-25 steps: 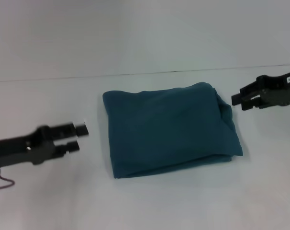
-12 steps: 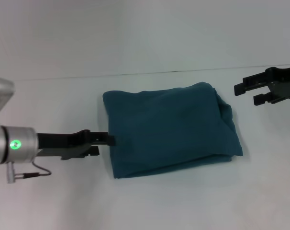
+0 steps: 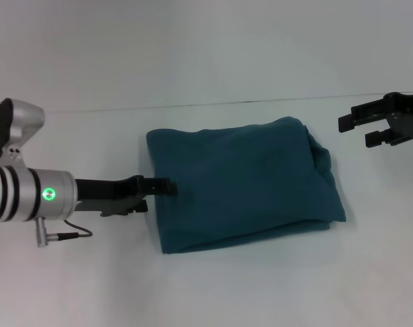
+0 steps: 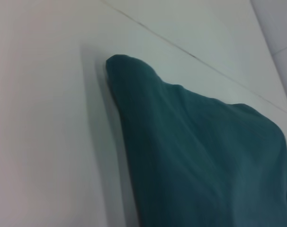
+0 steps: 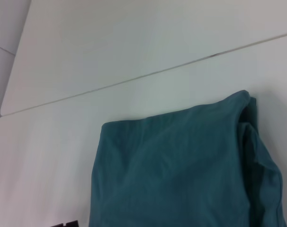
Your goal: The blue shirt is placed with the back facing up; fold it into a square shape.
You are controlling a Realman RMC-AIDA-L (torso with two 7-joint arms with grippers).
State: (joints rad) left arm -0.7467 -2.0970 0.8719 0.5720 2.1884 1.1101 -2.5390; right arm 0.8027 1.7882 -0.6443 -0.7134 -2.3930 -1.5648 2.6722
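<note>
White tabletop [image 3: 213,61] carries the blue shirt [image 3: 244,182] folded at centre, with the left gripper [image 3: 164,186], fingers apart, over its left edge and the right gripper [image 3: 362,131], fingers apart, far right.

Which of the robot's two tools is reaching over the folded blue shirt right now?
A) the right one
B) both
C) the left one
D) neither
C: in the head view the left tool has its tip over the left edge of the blue shirt, while the right tool hangs open off to the shirt's right, clear of the cloth.
</note>
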